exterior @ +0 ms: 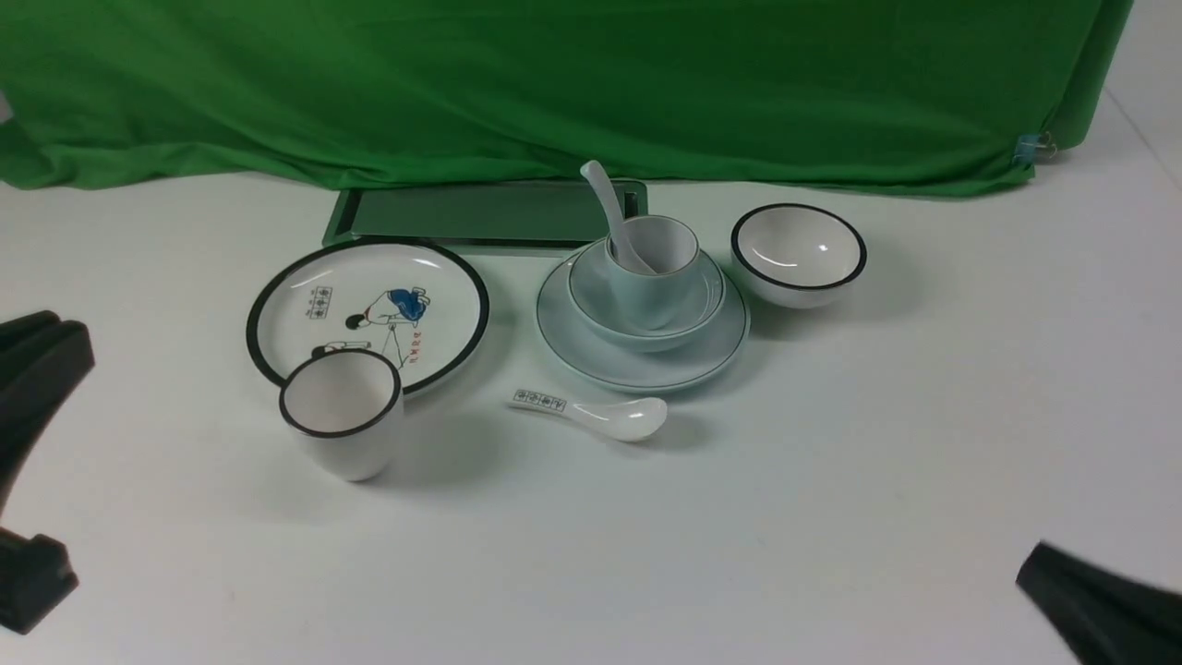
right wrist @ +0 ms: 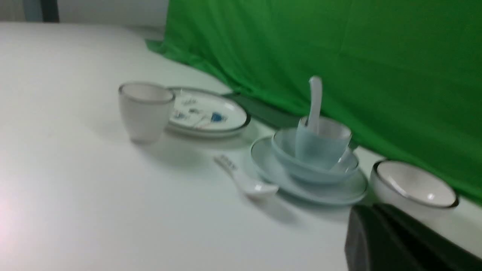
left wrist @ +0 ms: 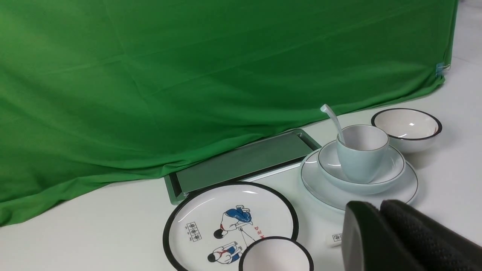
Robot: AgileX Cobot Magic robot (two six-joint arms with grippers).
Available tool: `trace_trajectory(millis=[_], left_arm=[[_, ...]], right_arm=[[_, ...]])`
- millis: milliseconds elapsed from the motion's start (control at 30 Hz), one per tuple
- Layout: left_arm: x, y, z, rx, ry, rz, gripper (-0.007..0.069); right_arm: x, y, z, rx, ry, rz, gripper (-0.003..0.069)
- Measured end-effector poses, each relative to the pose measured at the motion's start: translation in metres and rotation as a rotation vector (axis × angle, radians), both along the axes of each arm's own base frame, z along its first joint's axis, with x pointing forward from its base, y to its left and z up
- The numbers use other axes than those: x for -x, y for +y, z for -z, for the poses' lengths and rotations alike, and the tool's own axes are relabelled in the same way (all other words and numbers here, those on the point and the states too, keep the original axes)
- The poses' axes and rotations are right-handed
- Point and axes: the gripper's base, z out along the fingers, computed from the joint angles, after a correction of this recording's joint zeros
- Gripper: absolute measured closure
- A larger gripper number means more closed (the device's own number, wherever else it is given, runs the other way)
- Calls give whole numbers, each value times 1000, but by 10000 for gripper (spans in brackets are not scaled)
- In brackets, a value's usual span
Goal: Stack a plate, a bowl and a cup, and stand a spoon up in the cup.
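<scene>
The pale blue-green plate (exterior: 646,365) lies at mid-table with the bowl (exterior: 706,296) on it. The cup (exterior: 651,286) stands in the bowl. The long white spoon (exterior: 605,208) stands in the cup, its handle leaning up to the left. The same stack shows in the left wrist view: plate (left wrist: 320,188), bowl (left wrist: 391,169), cup (left wrist: 357,162), spoon (left wrist: 333,118). My left gripper (left wrist: 378,207) is shut and empty, raised at the left edge (exterior: 78,337). My right gripper (right wrist: 371,210) is shut and empty, at the near right corner (exterior: 1030,568), far from the stack.
A white plate with a cartoon figure (exterior: 369,309) lies left of the stack, a black-rimmed white cup (exterior: 342,425) in front of it. A short marked spoon (exterior: 600,416) lies before the stack. A black-rimmed white bowl (exterior: 799,254) sits to the right. Behind are a green tray (exterior: 480,214) and cloth (exterior: 554,83).
</scene>
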Motion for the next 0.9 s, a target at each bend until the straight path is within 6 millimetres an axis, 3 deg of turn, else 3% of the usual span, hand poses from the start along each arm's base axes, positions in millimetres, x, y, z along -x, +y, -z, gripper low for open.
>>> trace_trajectory(millis=[233,400,633,900], left_arm=[[0,0,0,0,1,0,632],[0,0,0,1,1,0,632],[0,0,0,1,0,0,632],[0,0,0,13,1,-1,632]], right_arm=[[5,-11,36,167,265,69,626],[8,-20,34,96,288,152,626],[21,-48,24,-91,161,454,631],[22,-58,27,-192,204,665,648]])
